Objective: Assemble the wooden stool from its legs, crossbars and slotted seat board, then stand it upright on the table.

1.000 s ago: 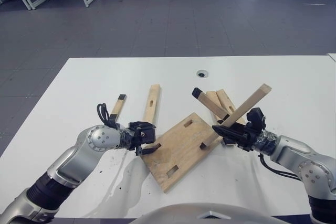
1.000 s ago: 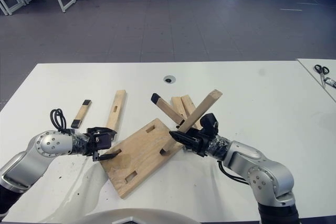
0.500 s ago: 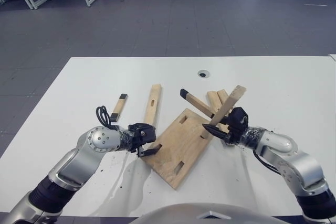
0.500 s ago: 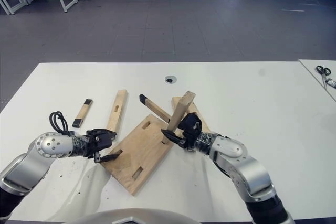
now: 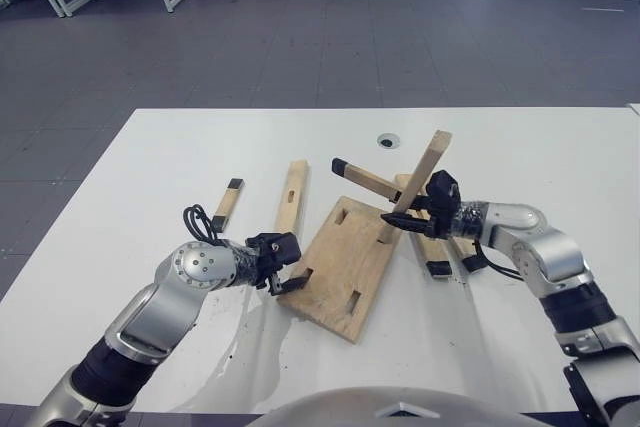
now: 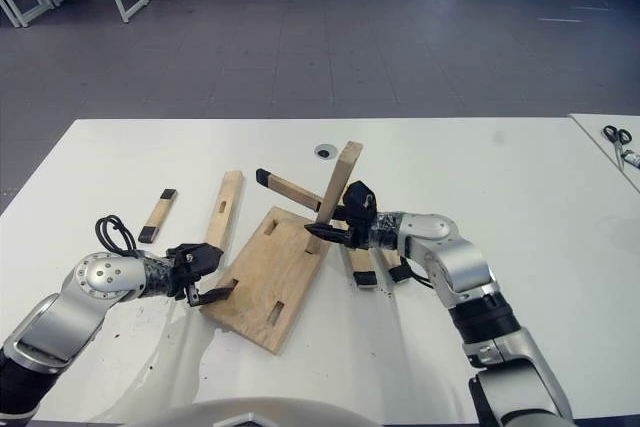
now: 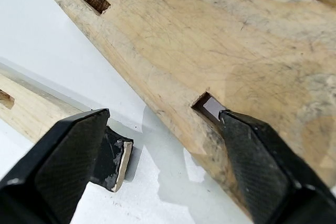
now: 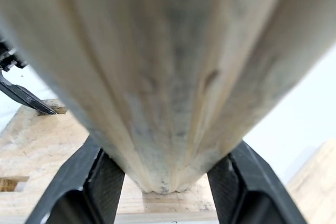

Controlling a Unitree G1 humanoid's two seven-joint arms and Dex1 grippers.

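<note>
Jaws on the left gripper (image 5: pixel 285 269) are spread apart at the lower left of the left eye view. One finger sits over the left edge of the slotted seat board (image 5: pixel 338 269) right by a slot, the other raised over the black-capped end of a slotted bar just beside it. Up and left of that, a short crossbar (image 5: pixel 227 204) with a black tip and the longer slotted bar (image 5: pixel 290 197) lie flat, apart from each other. The board lies flat mid-frame. At its upper right edge the right gripper (image 5: pixel 408 219) is clamped on a leg (image 5: pixel 430 159) tilted steeply up, lower end at the board; can't tell if it's in a slot. Another black-capped leg (image 5: pixel 368 179) pokes out up-left behind it, and more legs (image 5: pixel 428 250) lie under the right gripper.
</note>
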